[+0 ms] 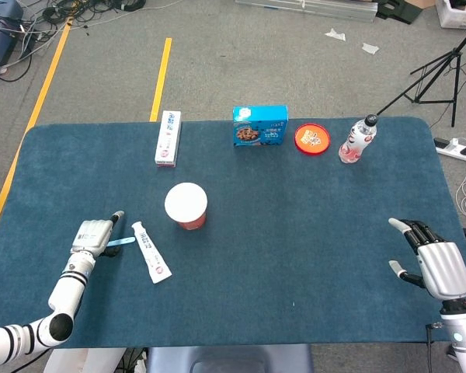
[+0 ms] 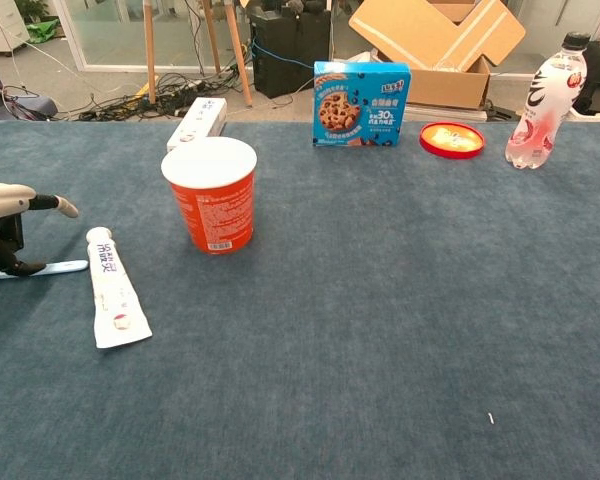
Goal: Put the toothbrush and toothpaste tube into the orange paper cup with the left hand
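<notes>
I have the left hand (image 1: pixel 93 235) low at the near left of the bench (image 1: pixel 311 256), right over the handle end of the toothbrush (image 1: pixel 123 242). In the chest view one of its fingers (image 2: pixel 52 204) sticks straight out toward the cup, lifted clear of the cloth, while a dark lower one curls down and touches the toothbrush (image 2: pixel 52 268) handle where it lies flat on the bench. I cannot tell whether that amounts to a grasp or just contact; the brush is lying level on the cloth, its pale blue end pointing toward the toothpaste tube (image 1: pixel 151 252).

The toothpaste tube lies flat just beside the brush tip, cap end away from me, flat crimped end nearer. The orange paper cup (image 1: pixel 186 206) stands upright a little beyond and to the right of the tube, apart from it, its white mouth facing up.

My right hand (image 1: pixel 435 264) sits at the near right edge, palm down, fingers spread and released, holding nothing.

Along the far side: a white carton (image 1: pixel 168 137), a blue cookie box (image 1: pixel 260 126), a red lid (image 1: pixel 311 139) and a bottle (image 1: pixel 357 141)
</notes>
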